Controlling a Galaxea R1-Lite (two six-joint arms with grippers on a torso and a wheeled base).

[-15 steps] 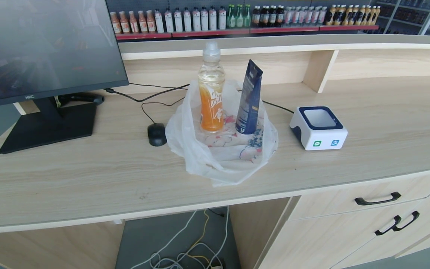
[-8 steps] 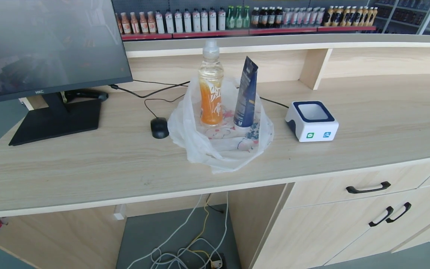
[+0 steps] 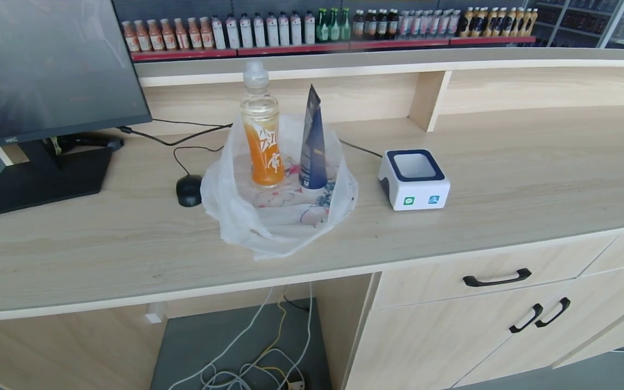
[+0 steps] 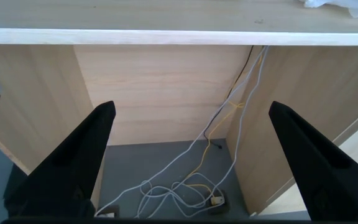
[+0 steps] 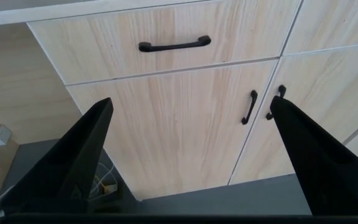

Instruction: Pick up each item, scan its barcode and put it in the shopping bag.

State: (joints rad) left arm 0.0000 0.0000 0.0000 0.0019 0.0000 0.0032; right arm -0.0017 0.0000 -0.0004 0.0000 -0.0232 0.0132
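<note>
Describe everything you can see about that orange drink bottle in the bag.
The drink bottle is clear plastic with a whitish cap, pale yellowish near the top and wrapped lower down in an orange label with white markings. It stands upright inside the open white shopping bag on the wooden counter, beside a dark blue tube with a small gap between them. Nothing grips it.

Bottle [image 3: 262, 146], tube [image 3: 312, 146] upright in bag [image 3: 236, 216] rear; scanner [image 3: 414, 180], mouse [image 3: 188, 190] flank bag.

Head overlooks the counter [image 3: 73, 254] — wrists low, facing beneath.
</note>
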